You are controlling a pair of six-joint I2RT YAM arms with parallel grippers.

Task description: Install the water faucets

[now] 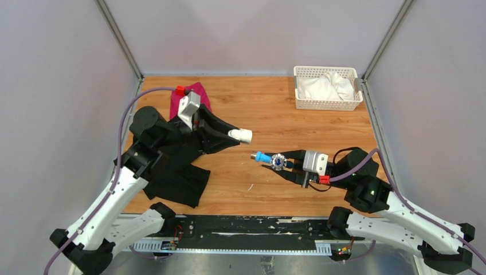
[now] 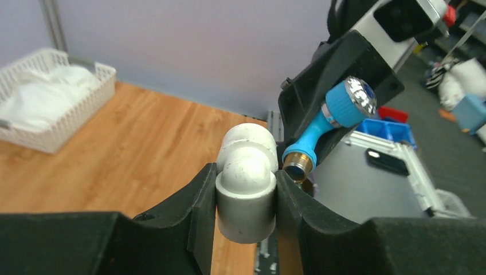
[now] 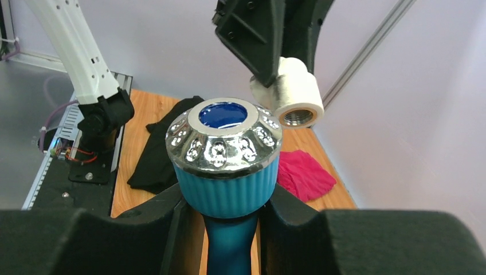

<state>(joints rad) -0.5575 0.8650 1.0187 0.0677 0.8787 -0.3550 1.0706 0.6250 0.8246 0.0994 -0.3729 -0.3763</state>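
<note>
Blue plastic tap (image 1: 263, 156), shiny round knob, clamped in right gripper (image 1: 279, 162); white plastic pipe fitting (image 1: 243, 136) pinched in left gripper (image 1: 230, 136), near but apart.

right wrist view: the blue faucet (image 3: 224, 172) drops off the bottom edge, so there's no spout to see below the knob. left wrist view: the left gripper (image 2: 245, 177) covers both sides of the white pipe fitting (image 2: 243, 206), the basket (image 2: 69, 114) is cut by the left edge, and the right background is blurred. top view: the pink cloth (image 1: 198, 94) is half behind that gripper, and the basket's white contents are too small to tell.
</note>
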